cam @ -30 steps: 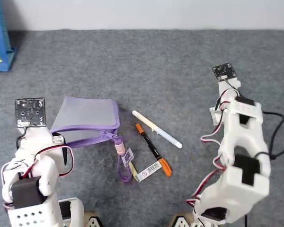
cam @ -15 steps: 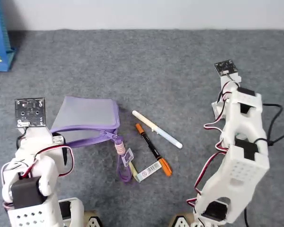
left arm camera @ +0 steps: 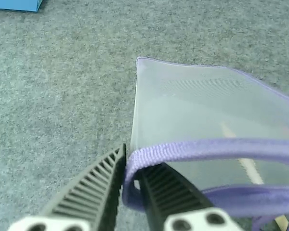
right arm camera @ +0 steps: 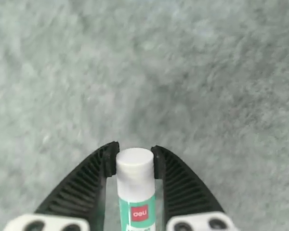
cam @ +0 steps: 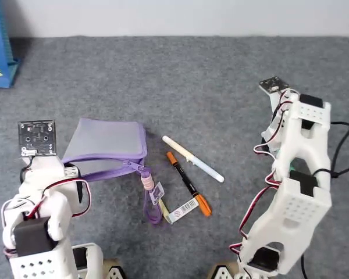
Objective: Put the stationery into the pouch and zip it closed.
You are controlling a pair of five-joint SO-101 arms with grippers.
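Surface is a fuzzy grey mat, so anything we drop lands soft but could roll.

Pouch lies at lower left of the high view, with its opening along its lower edge. Our left pincer is clamped on the purple rim at the pouch's left corner. Risk one: that's a thin tape edge. If it slips, the mouth sags shut and nothing goes in.

Right pincer is closed on the glue stick, at the right of the high view and well apart from the pouch. Risk two: the stick is smooth and round. Tilt it on the way across and it may slide out.

White pen and orange marker lie just right of the pouch, so a low pass could knock them.

Zip pull and its strap sit at the mouth's right end and could snag the stick.
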